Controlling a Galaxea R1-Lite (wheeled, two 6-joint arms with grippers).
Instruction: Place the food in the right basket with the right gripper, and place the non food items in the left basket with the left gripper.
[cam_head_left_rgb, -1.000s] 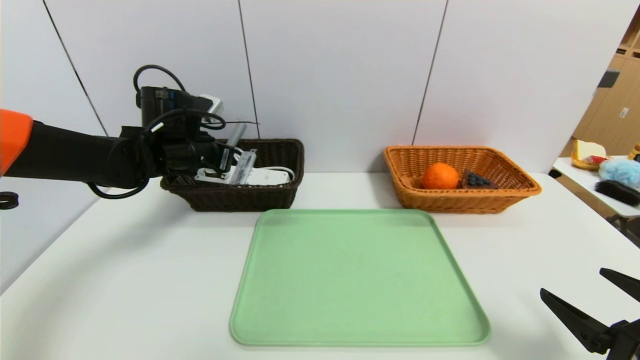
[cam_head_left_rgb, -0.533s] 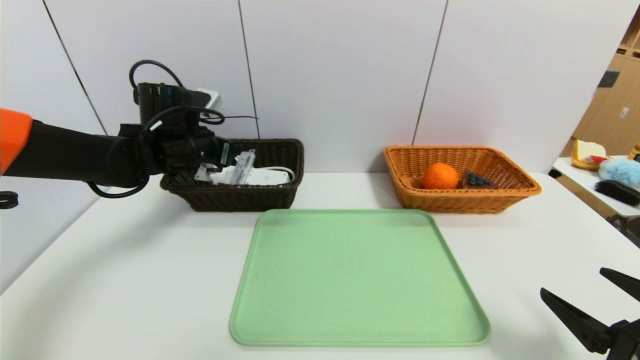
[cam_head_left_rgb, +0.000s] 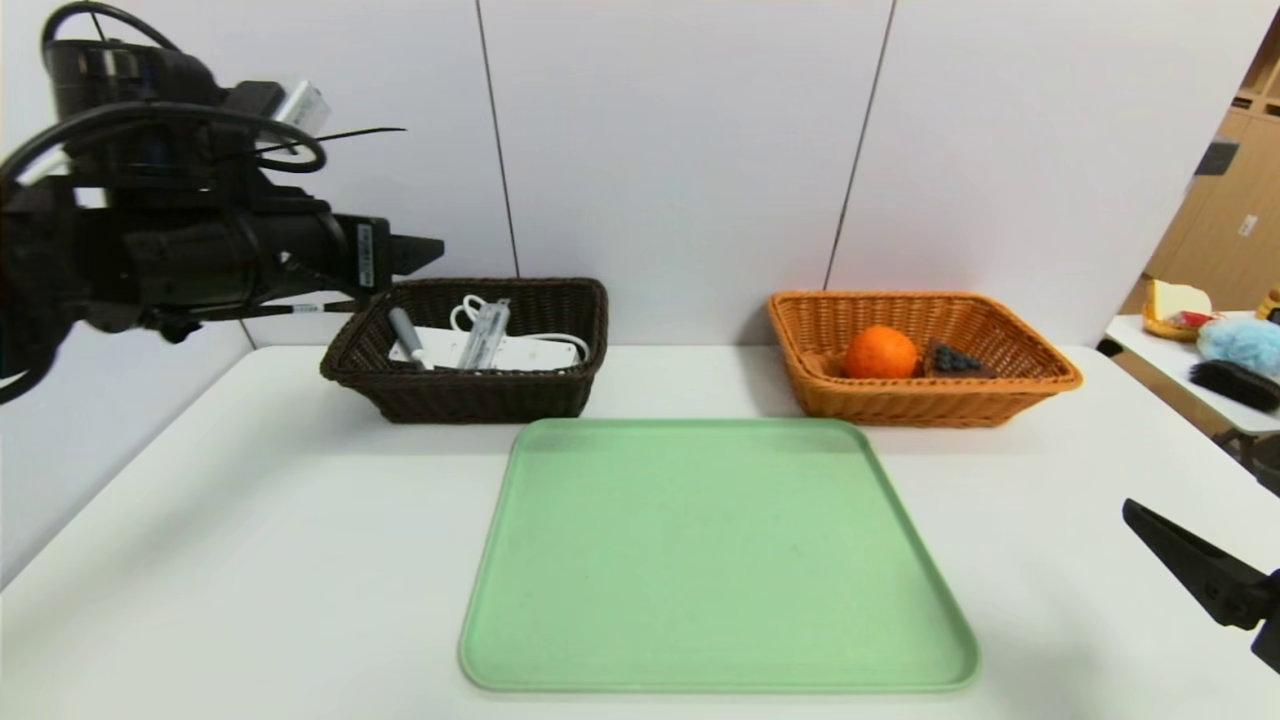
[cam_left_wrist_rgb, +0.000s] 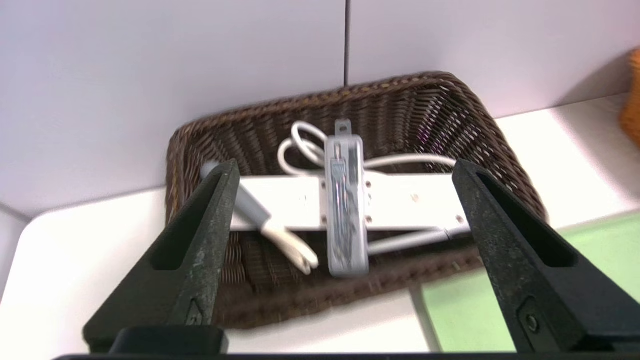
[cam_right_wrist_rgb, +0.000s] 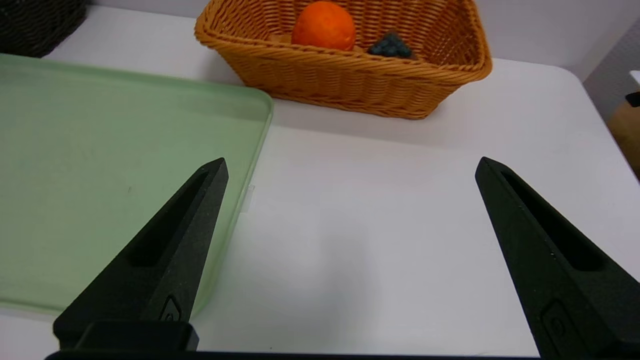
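The left claw (cam_left_wrist_rgb: 345, 167) hangs spread and empty above the dark basket (cam_head_left_rgb: 470, 395), at ten o'clock from the tray (cam_head_left_rgb: 715, 560); inside lie the power strip (cam_left_wrist_rgb: 390, 202), grey case (cam_left_wrist_rgb: 344, 200) and peeler (cam_left_wrist_rgb: 270, 227). The right claw (cam_right_wrist_rgb: 350, 167), spread too, waits at four o'clock; orange (cam_head_left_rgb: 880, 352) and cake (cam_head_left_rgb: 955, 360) sit in the tan basket (cam_head_left_rgb: 920, 400) at one o'clock

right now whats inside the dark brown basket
In the dark brown basket: a white power strip with its coiled cord, a slim grey case lying across it, and a grey-handled peeler. Anything beneath the strip is hidden.
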